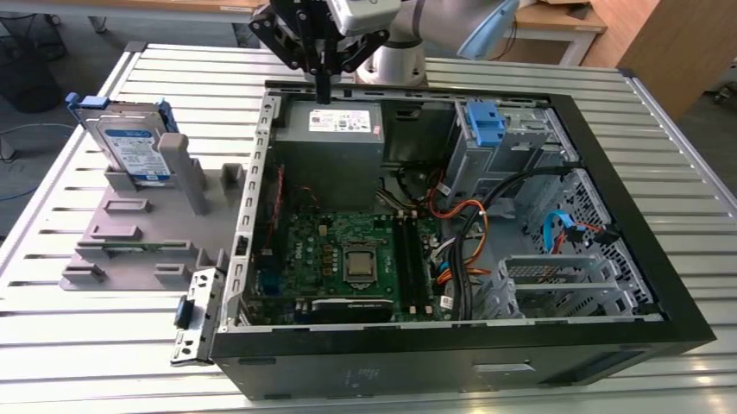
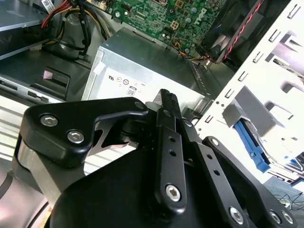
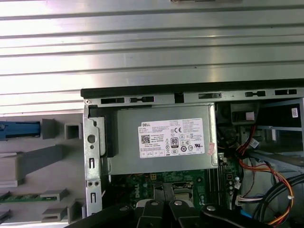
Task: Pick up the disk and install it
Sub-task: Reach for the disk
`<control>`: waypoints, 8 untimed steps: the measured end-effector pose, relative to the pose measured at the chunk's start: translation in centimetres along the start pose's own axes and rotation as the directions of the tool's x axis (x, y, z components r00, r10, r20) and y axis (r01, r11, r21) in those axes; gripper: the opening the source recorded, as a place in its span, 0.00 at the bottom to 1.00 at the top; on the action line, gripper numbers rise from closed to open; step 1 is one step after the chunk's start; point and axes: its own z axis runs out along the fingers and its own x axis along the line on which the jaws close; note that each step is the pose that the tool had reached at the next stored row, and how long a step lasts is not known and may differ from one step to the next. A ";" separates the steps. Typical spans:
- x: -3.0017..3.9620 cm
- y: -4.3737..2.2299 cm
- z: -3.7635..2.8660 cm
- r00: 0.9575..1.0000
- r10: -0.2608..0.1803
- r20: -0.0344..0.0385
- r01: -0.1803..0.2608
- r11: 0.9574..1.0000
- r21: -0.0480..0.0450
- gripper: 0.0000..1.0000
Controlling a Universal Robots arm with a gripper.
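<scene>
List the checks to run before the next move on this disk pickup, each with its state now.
1. Disk standing upright in the grey rack: ok.
2. Tool empty: ok.
3. Tool open for a grasp: not ok, its fingers are together.
4. Tool over the disk: not ok, it hangs over the power supply.
5. Drive bay by the blue bracket free: cannot tell.

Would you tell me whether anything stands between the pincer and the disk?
Nothing visible blocks it. The pincer hangs over the power supply; the disk stands in its grey holder beyond the case wall, which sits lower.
</scene>
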 end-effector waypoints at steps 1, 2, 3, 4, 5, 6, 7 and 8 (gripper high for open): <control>0.02 0.00 0.00 1.000 0.000 0.000 0.000 1.000 0.000 0.11; 0.04 0.00 0.00 1.000 0.000 0.000 0.000 1.000 0.000 0.11; 0.08 -0.01 0.00 1.000 0.000 0.000 0.000 1.000 0.000 0.11; 0.11 -0.01 -0.01 1.000 0.000 0.000 0.000 1.000 0.000 0.11; 0.15 -0.01 -0.01 1.000 0.000 0.000 0.000 1.000 0.000 0.11; 0.20 -0.01 -0.01 1.000 0.000 0.000 0.000 1.000 0.000 0.11; 0.24 -0.02 -0.01 1.000 0.000 0.000 0.000 1.000 0.000 0.11; 0.30 -0.02 -0.01 1.000 0.000 0.000 0.000 1.000 0.000 0.11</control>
